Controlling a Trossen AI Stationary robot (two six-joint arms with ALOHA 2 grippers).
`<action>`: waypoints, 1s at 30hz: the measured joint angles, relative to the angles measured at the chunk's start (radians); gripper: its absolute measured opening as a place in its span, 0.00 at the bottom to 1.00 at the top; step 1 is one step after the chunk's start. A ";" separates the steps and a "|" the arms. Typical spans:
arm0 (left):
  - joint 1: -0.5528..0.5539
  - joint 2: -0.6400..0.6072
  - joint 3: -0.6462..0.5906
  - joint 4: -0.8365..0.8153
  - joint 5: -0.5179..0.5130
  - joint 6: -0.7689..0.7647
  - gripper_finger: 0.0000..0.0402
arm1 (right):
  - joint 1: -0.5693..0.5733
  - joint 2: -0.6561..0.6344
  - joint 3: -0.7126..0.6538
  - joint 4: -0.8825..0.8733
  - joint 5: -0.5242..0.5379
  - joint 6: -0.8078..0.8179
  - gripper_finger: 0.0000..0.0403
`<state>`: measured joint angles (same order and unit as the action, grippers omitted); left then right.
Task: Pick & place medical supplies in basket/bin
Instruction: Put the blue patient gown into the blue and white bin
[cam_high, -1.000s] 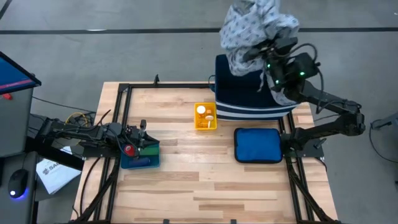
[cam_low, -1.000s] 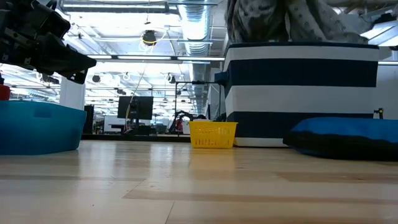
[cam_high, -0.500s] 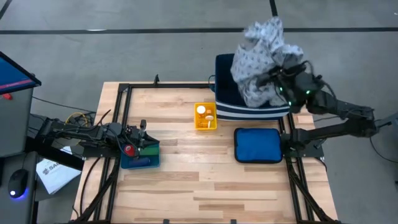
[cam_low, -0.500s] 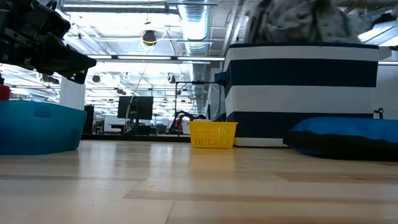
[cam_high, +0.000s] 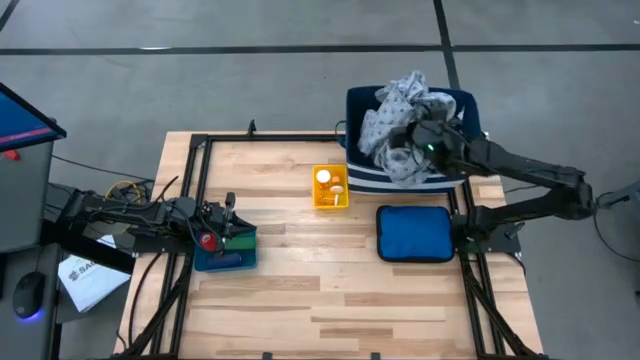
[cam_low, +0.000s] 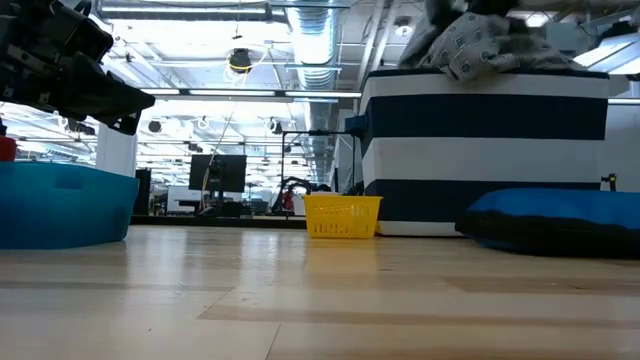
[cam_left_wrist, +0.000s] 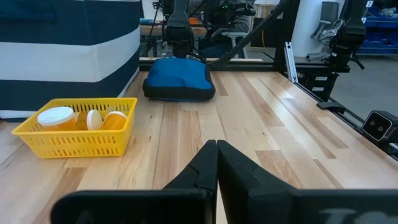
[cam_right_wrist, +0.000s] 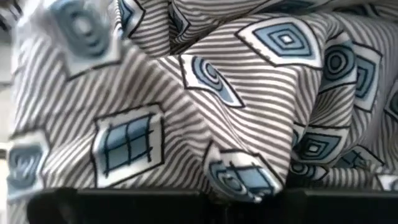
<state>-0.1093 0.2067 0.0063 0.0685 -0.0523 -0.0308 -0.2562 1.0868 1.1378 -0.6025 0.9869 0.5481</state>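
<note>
My right end effector (cam_high: 412, 140) buried in the grey patterned cloth (cam_high: 398, 125), its fingers lost to me, striped bin (cam_low: 485, 150) interior hidden in the low view, blue tub (cam_low: 62, 205) cut off at the edge.

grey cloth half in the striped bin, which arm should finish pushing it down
Right. The right gripper is over the striped bin at the grey cloth. The left gripper, shut, sits at the blue tub across the table.

Little legible text — only partly readable letters on the white paper at the lower left of the high view.
</note>
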 joint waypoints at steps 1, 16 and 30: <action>0.000 0.000 0.000 0.000 0.000 0.000 0.00 | -0.033 0.016 0.000 -0.012 -0.042 0.028 0.06; 0.000 0.000 0.000 0.000 0.000 0.000 0.00 | -0.298 0.274 0.001 -0.054 -0.393 0.084 0.06; 0.000 0.000 0.000 0.000 0.000 0.000 0.00 | -0.411 0.399 0.001 -0.131 -0.652 0.068 0.06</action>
<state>-0.1093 0.2070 0.0063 0.0685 -0.0521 -0.0307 -0.6669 1.4858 1.1389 -0.7331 0.3350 0.6164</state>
